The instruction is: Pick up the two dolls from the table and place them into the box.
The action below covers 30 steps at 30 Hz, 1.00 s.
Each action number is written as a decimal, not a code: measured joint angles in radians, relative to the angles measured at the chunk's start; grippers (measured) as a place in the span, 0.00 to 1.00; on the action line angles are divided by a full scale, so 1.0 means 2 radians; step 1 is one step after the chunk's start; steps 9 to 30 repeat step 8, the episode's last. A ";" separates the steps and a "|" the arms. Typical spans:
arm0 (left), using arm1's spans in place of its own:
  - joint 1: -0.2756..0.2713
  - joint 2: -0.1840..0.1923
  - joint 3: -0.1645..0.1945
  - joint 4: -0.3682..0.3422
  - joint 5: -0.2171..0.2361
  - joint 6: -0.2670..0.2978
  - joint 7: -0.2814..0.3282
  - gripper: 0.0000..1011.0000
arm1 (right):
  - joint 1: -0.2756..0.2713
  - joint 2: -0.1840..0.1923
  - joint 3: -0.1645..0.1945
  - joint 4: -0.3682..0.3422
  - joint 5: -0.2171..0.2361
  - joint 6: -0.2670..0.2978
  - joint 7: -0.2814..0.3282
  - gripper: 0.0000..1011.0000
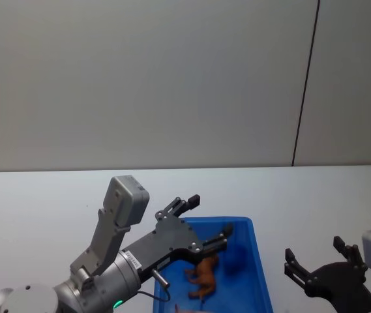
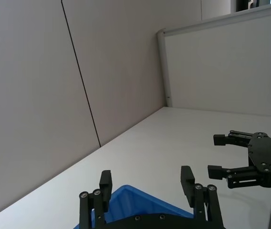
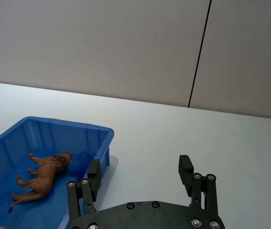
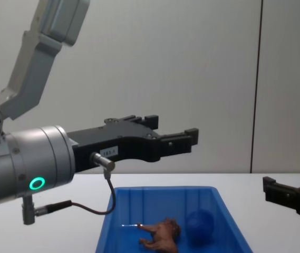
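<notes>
The brown shaggy animal doll point(image 1: 203, 277) point(image 3: 42, 176) point(image 4: 163, 234) lies on its side inside the blue box point(image 1: 261, 261) point(image 3: 68, 124) point(image 4: 160, 188). Beside it in the box rests the dark blue ball doll point(image 1: 236, 257) point(image 3: 80, 162) point(image 4: 200, 224). My left gripper point(image 1: 208, 216) point(image 2: 146, 179) point(image 4: 173, 129) hovers open above the box with nothing between its fingers. My right gripper point(image 1: 315, 257) point(image 3: 140, 167) point(image 2: 216, 154) stands open and empty over the white table point(image 1: 42, 195), to the right of the box.
A grey wall with a dark vertical seam point(image 1: 306, 85) backs the table. A thin cable point(image 4: 86, 208) loops under the left arm near the box's left rim. Bare tabletop lies left of and beyond the box.
</notes>
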 joint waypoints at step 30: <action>-0.003 -0.004 0.001 0.004 -0.001 -0.002 -0.005 0.99 | 0.000 0.000 0.000 0.000 0.000 0.000 0.000 0.99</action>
